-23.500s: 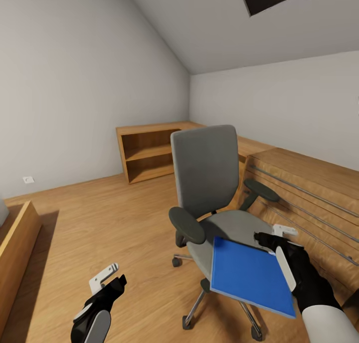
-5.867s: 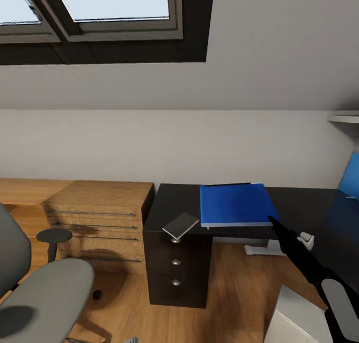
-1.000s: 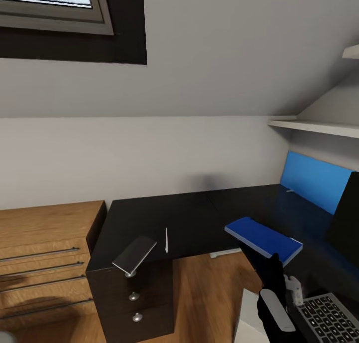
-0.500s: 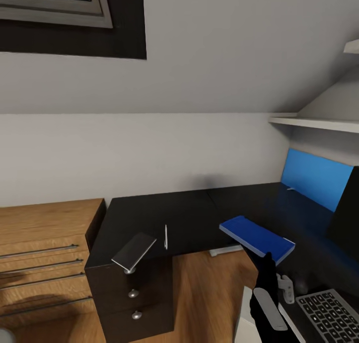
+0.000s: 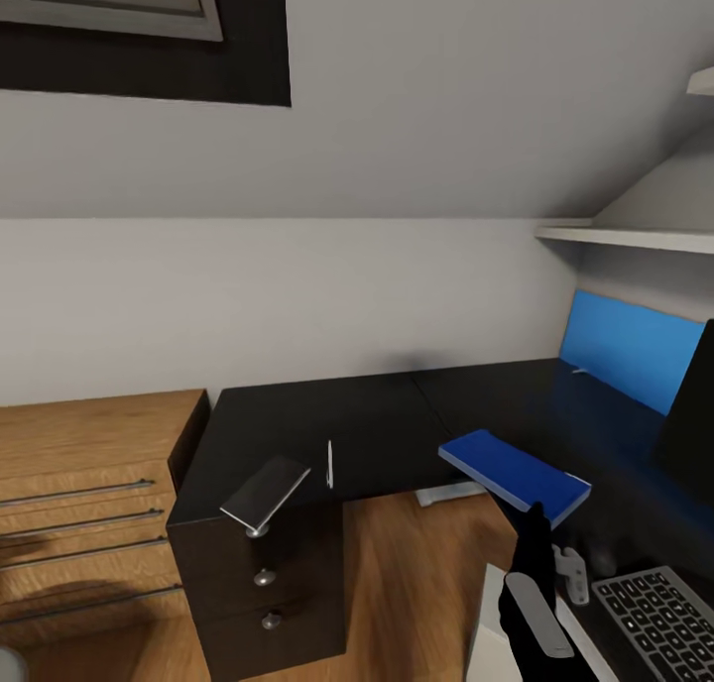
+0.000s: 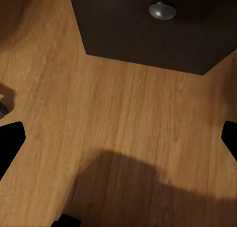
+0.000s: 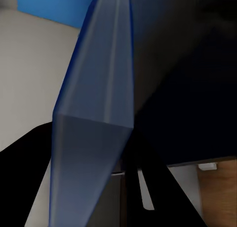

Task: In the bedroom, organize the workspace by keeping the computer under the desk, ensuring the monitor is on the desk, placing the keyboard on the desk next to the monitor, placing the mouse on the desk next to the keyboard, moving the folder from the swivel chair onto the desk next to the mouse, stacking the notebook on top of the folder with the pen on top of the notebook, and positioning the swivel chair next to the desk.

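We see a light wooden drawer chest (image 5: 89, 494) with metal rails at left, a dark-framed skylight (image 5: 139, 38) above, a white wall shelf (image 5: 635, 238) at right, and a bright blue wall panel (image 5: 630, 350) beneath that shelf.

Black end effector (image 5: 535, 523), grey-panelled arm (image 5: 535, 613)

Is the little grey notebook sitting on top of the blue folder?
No, in the head view the notebook lies near the desk's left corner beside the pen, well apart from the folder.

On the desk (image 5: 377, 424), pen (image 5: 329, 464) lies between notebook (image 5: 266, 492) and folder (image 5: 514, 475).
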Tool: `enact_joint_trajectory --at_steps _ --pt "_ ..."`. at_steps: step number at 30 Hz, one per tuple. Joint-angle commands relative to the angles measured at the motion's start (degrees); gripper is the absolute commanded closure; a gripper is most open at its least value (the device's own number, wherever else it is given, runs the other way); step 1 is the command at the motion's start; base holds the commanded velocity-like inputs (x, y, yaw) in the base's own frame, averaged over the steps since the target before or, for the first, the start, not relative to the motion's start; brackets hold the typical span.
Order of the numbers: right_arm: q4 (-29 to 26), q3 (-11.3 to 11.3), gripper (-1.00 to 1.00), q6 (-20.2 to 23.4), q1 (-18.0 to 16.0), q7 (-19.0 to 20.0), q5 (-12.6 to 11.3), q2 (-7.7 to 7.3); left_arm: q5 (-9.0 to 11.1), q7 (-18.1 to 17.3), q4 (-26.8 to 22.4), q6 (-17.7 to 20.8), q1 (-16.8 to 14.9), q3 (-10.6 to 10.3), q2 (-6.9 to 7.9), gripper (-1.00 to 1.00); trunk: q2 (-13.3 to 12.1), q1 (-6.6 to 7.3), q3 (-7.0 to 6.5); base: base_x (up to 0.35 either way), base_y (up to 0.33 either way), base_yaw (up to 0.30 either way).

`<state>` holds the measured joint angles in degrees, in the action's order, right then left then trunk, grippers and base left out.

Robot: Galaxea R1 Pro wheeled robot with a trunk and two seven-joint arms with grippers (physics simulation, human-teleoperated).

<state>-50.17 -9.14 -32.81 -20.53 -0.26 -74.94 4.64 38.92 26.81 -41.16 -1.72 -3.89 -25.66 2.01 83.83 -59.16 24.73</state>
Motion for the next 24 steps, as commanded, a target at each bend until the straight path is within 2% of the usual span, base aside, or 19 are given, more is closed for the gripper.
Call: enact_joint_trajectory --at_steps 1,11,24 --pt "-0.06 -0.10 1.00 -0.11 -0.04 -0.02 -0.13 0.03 0.54 0.46 -0.07 -0.29 -0.06 -0.45 0.10 -1.00 0.45 -0.23 0.25 0.000 0.000 0.000" --pt "-0.03 -0.40 1.00 -0.11 -0.04 -0.14 -0.11 -0.16 0.50 0.44 0.49 -0.39 -0.06 -0.50 0.06 -1.00 4.46 -2.42 2.05 0.000 0.000 0.000" --pt "-0.01 -0.44 1.00 -0.07 -0.04 -0.20 -0.20 -0.42 0.34 0.27 2.27 -0.43 -0.06 -0.54 -0.25 -1.00 4.46 -2.42 2.05 0.006 0.000 0.000"
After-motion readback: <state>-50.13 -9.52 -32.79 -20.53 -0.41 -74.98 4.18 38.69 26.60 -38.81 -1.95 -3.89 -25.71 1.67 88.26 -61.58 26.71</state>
